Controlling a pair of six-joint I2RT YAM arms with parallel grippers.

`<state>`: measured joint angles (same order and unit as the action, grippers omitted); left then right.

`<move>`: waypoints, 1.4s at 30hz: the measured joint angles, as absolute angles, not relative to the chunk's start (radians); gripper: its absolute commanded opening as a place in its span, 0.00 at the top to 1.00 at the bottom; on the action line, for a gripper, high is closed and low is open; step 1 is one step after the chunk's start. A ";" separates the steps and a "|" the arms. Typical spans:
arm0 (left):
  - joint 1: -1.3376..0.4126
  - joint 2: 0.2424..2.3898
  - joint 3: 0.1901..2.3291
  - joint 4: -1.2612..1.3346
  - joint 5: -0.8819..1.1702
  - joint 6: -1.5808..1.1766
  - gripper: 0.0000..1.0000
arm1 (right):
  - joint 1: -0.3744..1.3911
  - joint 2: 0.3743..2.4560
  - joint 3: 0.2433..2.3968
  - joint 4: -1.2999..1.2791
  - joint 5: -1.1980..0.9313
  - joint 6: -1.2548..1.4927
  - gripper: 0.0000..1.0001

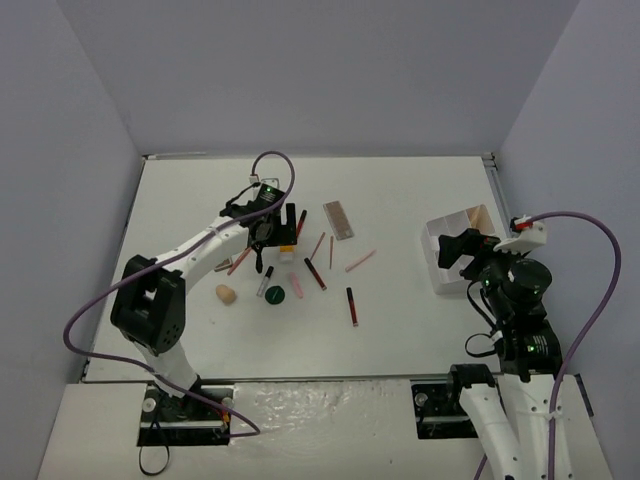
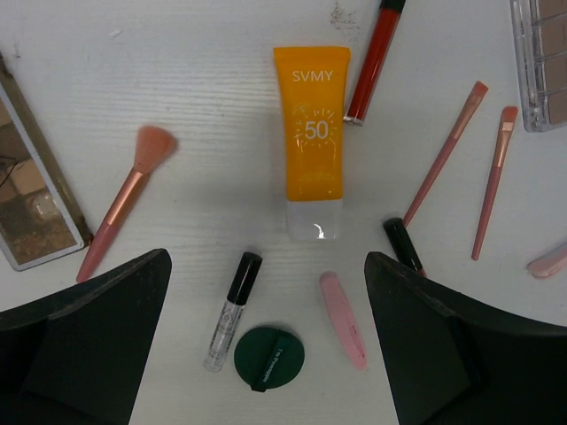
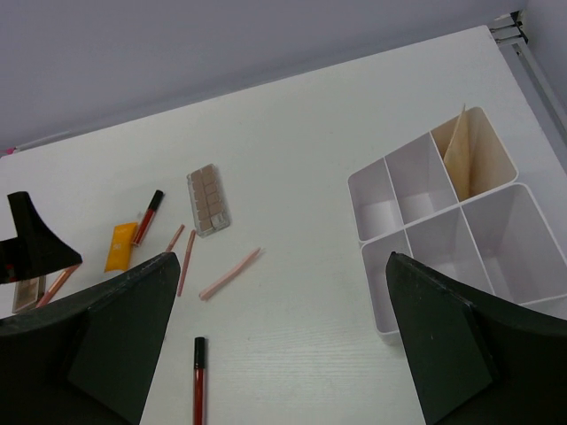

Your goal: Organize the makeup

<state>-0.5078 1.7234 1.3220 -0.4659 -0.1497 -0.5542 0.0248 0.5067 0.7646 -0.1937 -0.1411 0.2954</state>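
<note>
Two grey side walls and a back panel close the white worktop [image 1: 420, 330] at 9, 3 and 12 o'clock; its surface is matt with a faint grain; a broad bare band lies between the makeup and the white tray [image 1: 440, 235], and another along the 12 o'clock edge.

Makeup lies loose at 10 o'clock of the worktop's middle, none of it in the tray. The left gripper [image 2: 265, 257] hangs over it, jaws released and wide, grasping nothing.
- orange tube [image 2: 310, 133]: glossy, flat, clear cap; at 12 o'clock of the gap between the jaws
- dark-green disc [image 2: 269, 358]: round, matt; at 6 o'clock
- clear vial [image 2: 232, 310]: black cap; just beside the disc at its 10 o'clock
- pink stick [image 2: 343, 319]: rounded ends; at the disc's 3 o'clock
- red gloss [image 2: 372, 57]: just beside the tube's upper right
- blush brush [image 2: 124, 204]: fluffy head, coppery ferrule; at 9 o'clock
- thin pink brushes [image 2: 446, 150]: a pair, apart; at 2 o'clock
- brown palette [image 2: 35, 195] at 9 o'clock; second palette [image 2: 542, 62], gridded pans, at 1 o'clock
- beige sponge [image 1: 227, 294]: egg-shaped, alone; at 8 o'clock of the cluster
- dark-red stick [image 1: 352, 305]: outermost; at 4 o'clock

The right gripper [image 3: 282, 266] hovers at 3 o'clock by the tray's near-left corner, jaws released, grasping nothing; the tray is smooth plastic with six thin-walled compartments; a thin beige piece [image 3: 456, 150] leans in the far right one.
</note>
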 measured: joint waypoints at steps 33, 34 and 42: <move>-0.518 2.040 1.480 -0.474 -0.103 -0.561 0.81 | 0.067 0.458 0.737 -0.204 -0.101 0.291 0.00; -0.518 2.040 1.481 -0.474 -0.103 -0.561 0.85 | 0.067 0.458 0.737 -0.206 -0.101 0.291 0.00; -0.518 2.017 1.478 -0.483 -0.102 -0.539 0.94 | 0.067 0.472 0.758 -0.235 -0.125 0.280 0.00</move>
